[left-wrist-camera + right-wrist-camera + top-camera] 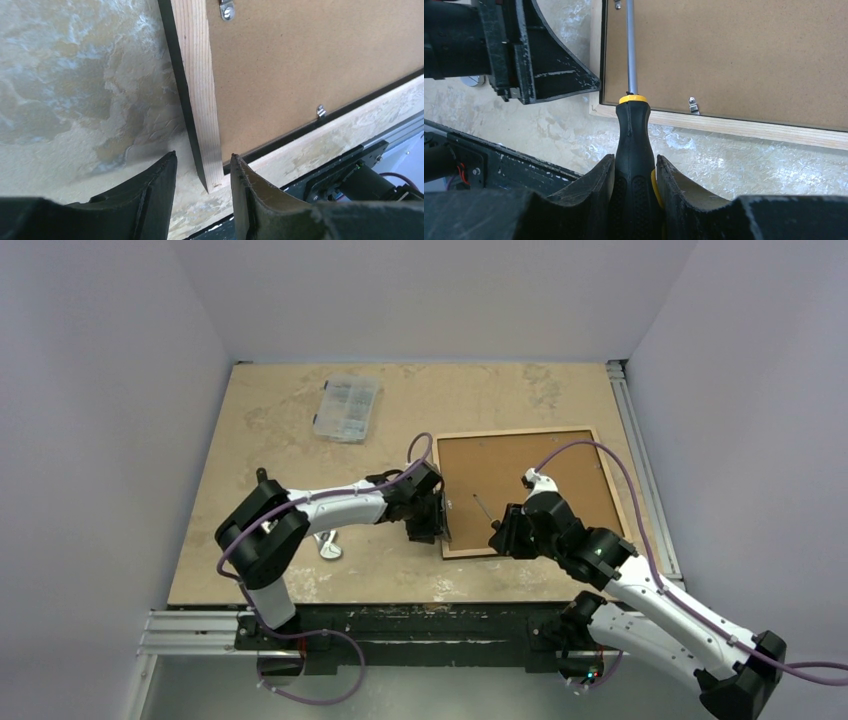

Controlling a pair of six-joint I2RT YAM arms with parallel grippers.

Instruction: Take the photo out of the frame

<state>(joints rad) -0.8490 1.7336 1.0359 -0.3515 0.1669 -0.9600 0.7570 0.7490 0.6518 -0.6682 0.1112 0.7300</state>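
The frame lies face down at the right of the table, its brown backing up inside a pale wooden edge. The photo is hidden under the backing. My left gripper is open, its jaws on either side of the frame's near left corner with gaps on both sides. My right gripper is shut on a screwdriver with a black and yellow handle. Its metal shaft points over the backing toward a metal clip at the left rail. The left gripper's finger shows beside the shaft.
Small metal clips hold the backing at the frame's near rail, and another sits on the left rail. A clear plastic parts box stands at the back left. A small pale object lies by the left arm. The table's near edge is close.
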